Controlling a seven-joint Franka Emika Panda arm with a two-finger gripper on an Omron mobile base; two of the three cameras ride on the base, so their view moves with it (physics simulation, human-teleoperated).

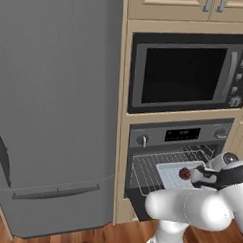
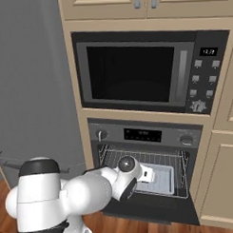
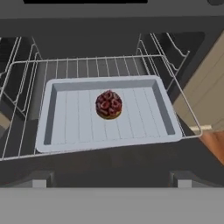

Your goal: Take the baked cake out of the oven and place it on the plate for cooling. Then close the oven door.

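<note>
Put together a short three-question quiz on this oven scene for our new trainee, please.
1. True or false: the oven door is shut.
2. What does the baked cake sit in? A) a glass bowl B) the pale tray C) the bare wire rack
3. Fill in: the appliance above the oven is a ____.

Key: 1 false, it hangs open. 2 B, roughly mid-tray. 3 microwave.

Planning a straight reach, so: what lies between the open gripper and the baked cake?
In the hand view, only the front lip of the grey tray and bare tray floor lie between the gripper and the baked cake; nothing else blocks the way.
</note>
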